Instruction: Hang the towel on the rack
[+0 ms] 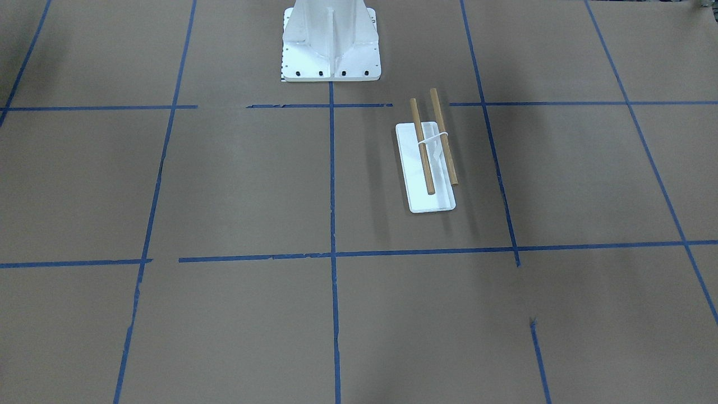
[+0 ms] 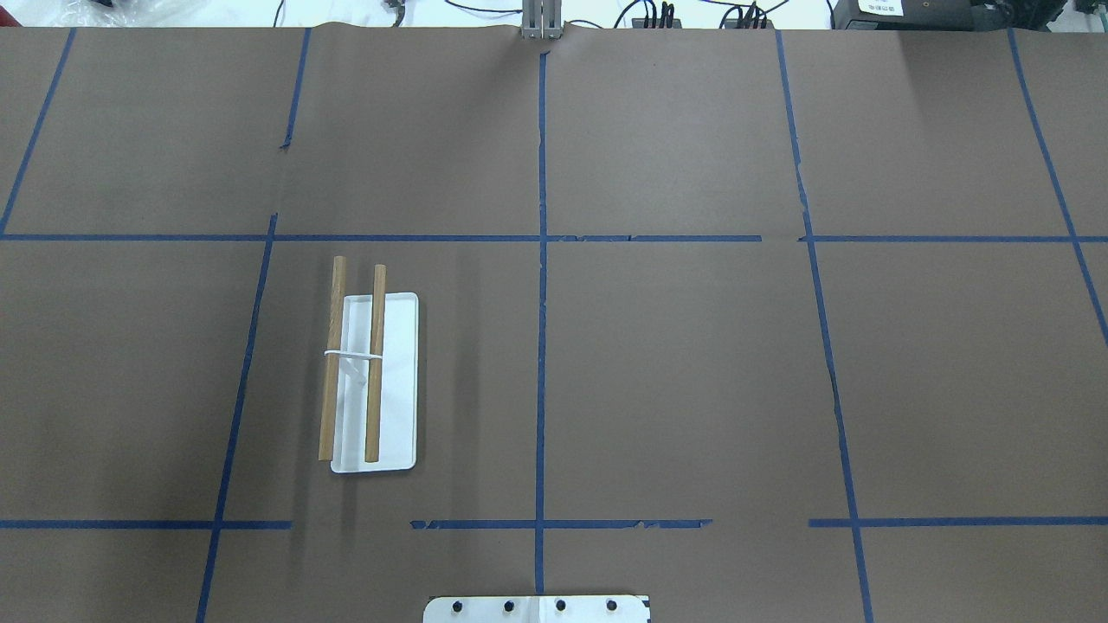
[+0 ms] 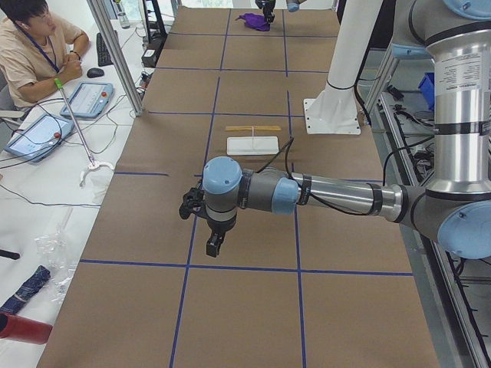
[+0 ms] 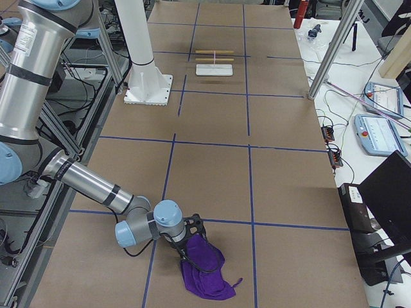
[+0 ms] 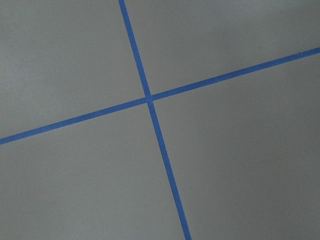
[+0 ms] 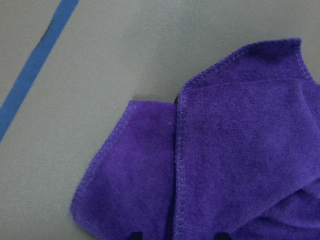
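The rack [image 2: 374,381] is a white base with two wooden bars, left of the table's centre; it also shows in the front view [image 1: 426,168]. The purple towel [image 4: 204,268] lies bunched on the brown table at the robot's far right, also in the left view [image 3: 253,21]. My right gripper [image 4: 186,247] is down at the towel's edge. In the right wrist view the towel [image 6: 240,150] fills the right and lower part of the frame and two dark fingertips [image 6: 135,235] show apart at the bottom edge. My left gripper [image 3: 215,247] hangs over bare table; I cannot tell whether it is open or closed.
Blue tape lines [image 5: 150,97] cross the brown table cover. The white arm pedestal [image 1: 331,45] stands at the robot side of the table. An operator [image 3: 34,54] sits beside the table with tablets [image 3: 86,98].
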`<state>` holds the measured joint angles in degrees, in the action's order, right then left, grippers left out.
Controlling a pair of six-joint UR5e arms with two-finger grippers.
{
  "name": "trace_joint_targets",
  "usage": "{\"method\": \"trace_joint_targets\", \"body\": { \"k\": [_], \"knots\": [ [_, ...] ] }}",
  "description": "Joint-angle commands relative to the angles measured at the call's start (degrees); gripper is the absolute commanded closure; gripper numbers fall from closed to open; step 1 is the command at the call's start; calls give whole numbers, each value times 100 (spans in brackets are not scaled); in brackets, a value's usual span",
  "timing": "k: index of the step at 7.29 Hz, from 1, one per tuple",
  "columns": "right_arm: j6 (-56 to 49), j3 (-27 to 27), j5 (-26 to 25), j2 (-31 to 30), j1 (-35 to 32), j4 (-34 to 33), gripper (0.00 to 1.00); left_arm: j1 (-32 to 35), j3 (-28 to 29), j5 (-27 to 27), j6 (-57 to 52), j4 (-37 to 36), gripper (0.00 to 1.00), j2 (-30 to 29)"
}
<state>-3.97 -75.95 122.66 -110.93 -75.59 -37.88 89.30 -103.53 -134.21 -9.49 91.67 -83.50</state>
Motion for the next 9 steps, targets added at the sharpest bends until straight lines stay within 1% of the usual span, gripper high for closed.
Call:
{"method": "trace_joint_targets", "body": {
  "k": [1, 2, 4, 5, 6, 7, 8, 9],
  "knots": [
    [-59, 1, -119, 1, 44, 0, 100, 0, 0, 0, 0, 0, 0, 9],
    [-312, -8, -128, 1, 44, 0, 100, 0, 0, 0, 9, -17, 0, 0],
    [-420, -156, -76, 18, 27, 18, 100, 0, -52, -9, 18, -9, 0, -44],
    [-411, -418, 38, -25, 1, 0, 100, 0, -79, -9, 18, 9, 0, -105],
    [-411, -734, 143, -60, -34, -43, 100, 0, -88, -9, 9, 218, 0, -219],
    [-307, -1242, 179, -87, -61, -105, 100, -26, -71, 9, 26, 724, 0, -228],
    [-280, -1839, 197, -61, -61, -601, 100, -35, -44, -9, 35, 1173, 0, -237],
    [-271, -2654, 188, 0, -61, -1555, 100, -26, -44, -18, 53, 1735, 0, -202]
  ]
}}
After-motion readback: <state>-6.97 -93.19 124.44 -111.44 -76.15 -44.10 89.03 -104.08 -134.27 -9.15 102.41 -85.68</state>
